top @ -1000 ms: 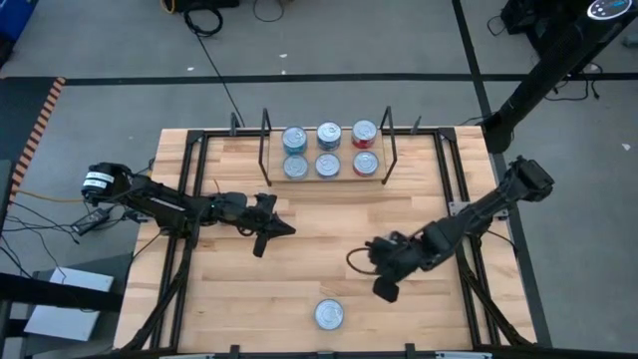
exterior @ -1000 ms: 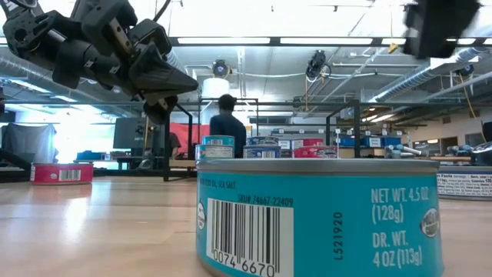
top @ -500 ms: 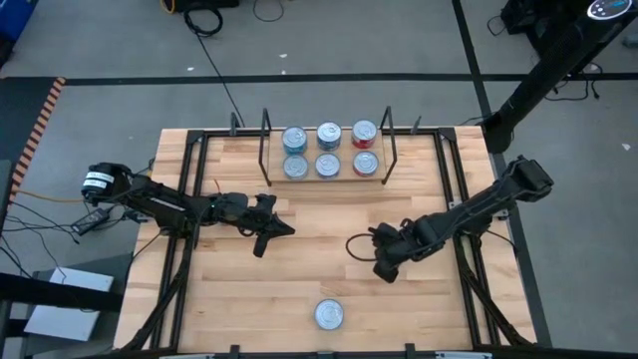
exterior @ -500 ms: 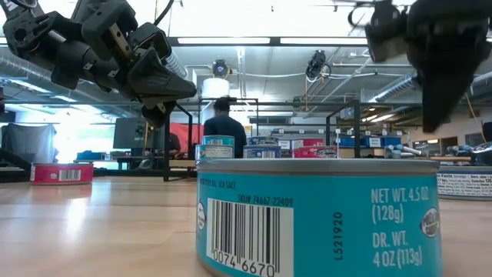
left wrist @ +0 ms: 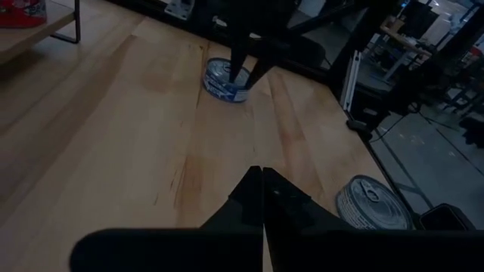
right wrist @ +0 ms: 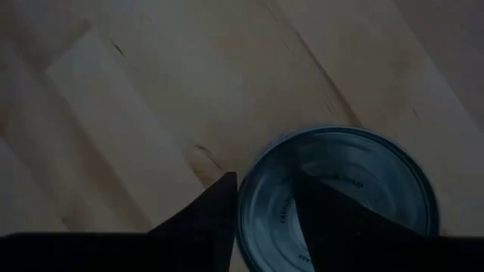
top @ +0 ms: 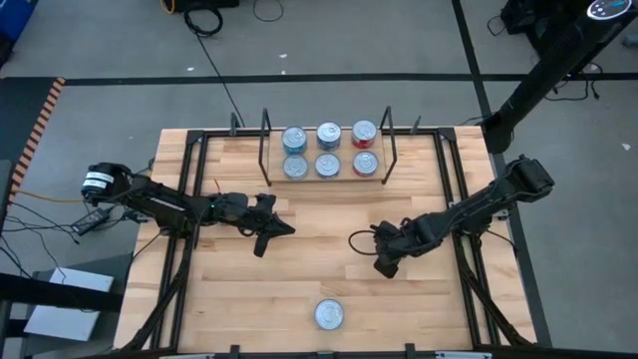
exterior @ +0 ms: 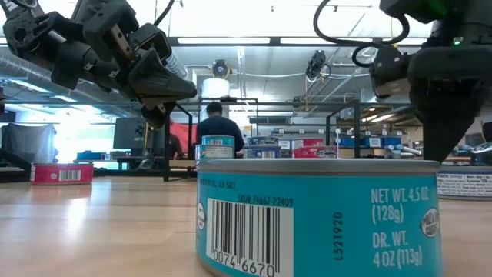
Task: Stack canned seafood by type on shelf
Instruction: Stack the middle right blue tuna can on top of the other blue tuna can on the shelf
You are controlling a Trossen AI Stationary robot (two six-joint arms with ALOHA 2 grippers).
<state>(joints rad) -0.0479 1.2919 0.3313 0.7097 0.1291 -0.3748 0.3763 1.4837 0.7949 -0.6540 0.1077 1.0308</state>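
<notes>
The right tool (right wrist: pixel 265 219) hangs released over a blue-labelled tin (right wrist: pixel 340 200) on the worktop (top: pixel 239 289), fingers straddling its rim. The left tool (top: pixel 282 228) hovers clenched at mid-worktop. Six tins (top: pixel 328 151) sit on the far shelf (top: pixel 374 179); a lone blue tin (top: pixel 329 315) lies near the front edge.

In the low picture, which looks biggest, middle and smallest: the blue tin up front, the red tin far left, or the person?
1. Blue tin, though it is nearest the camera.
2. Person.
3. Red tin.

Wooden tabletop (top: pixel 239 289) — person (exterior: pixel 217 123) in the background
</notes>
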